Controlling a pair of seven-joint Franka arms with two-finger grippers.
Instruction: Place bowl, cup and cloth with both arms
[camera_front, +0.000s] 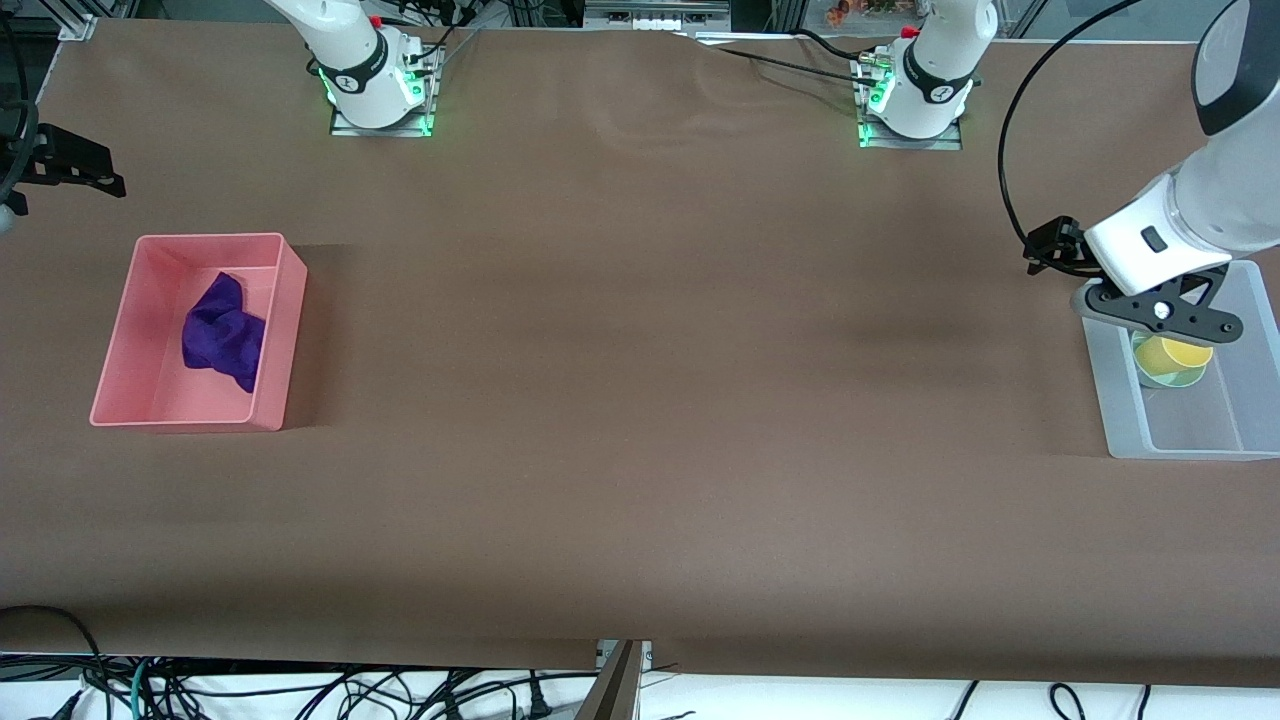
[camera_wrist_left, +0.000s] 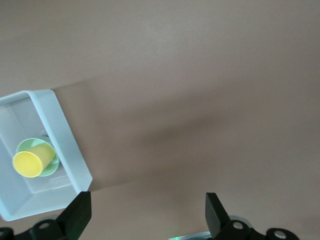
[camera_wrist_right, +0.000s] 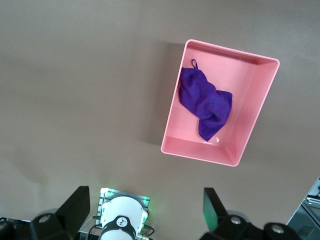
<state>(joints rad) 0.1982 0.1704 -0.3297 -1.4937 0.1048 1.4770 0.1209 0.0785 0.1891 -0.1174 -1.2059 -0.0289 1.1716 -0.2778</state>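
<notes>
currently the brown-covered table (camera_front: 640, 420) carries two open containers, one at each end. near the edge at the right arm's end sits a rectangular pink plastic bin (camera_front: 275, 340), and the soft deep purple terry cloth (camera_front: 225, 335) lies crumpled on its floor, its small loop showing at one corner in the right wrist view. near the edge at the left arm's end sits a rectangular translucent white plastic tray (camera_front: 1180, 440). inside it the small round pale mint-green bowl (camera_front: 1170, 377) rests on the tray floor, and the small plain yellow plastic cup (camera_front: 1172, 353) sits in the bowl, tipped over on a slant so its open mouth faces sideways and up.

the left end effector (camera_front: 1160, 312) hangs over the part of the tray farthest from the front camera, high above the table. in the left wrist view its two black fingers (camera_wrist_left: 80, 212) stand wide apart with only bare table between them, holding nothing; the tray, cup and bowl show off to one side.

the right end effector (camera_wrist_right: 145, 210) is barely seen in the front view, where only a black piece of it shows at the picture's edge by the right arm's end of the table. in the right wrist view its fingers are spread wide with nothing between them, and the pink bin with the cloth lies below, well apart from them.
</notes>
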